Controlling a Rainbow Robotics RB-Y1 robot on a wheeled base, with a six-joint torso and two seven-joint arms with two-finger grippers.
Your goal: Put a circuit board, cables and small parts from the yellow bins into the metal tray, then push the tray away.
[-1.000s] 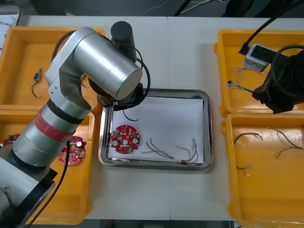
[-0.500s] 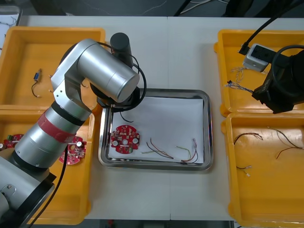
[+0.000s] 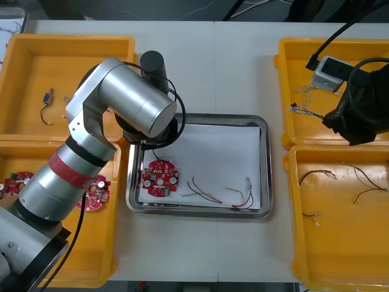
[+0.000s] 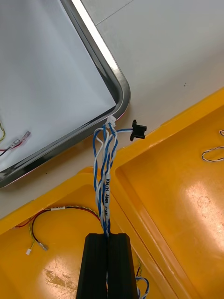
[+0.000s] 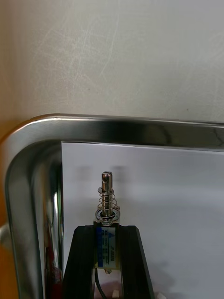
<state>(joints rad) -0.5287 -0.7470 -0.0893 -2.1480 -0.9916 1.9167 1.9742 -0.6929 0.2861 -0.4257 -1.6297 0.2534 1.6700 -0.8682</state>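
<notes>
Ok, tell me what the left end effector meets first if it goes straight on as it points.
Probably the metal tray's white-lined floor, under the small metal part the left end effector grips; its height over the tray is unclear.

Left arm's silver elbow (image 3: 135,98) swinging back, nearer, toward near left yellow bin (image 3: 61,255); round red circuit board (image 3: 13,184) at bin's far-left edge now more uncovered.

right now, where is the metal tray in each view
Front view: metal tray central, between yellow bins.
Right wrist view: tray corner beyond the blue and white cable in the right tool.
Left wrist view: tray corner beyond the small metal part in the left tool.
Shared: its white inside.
</notes>
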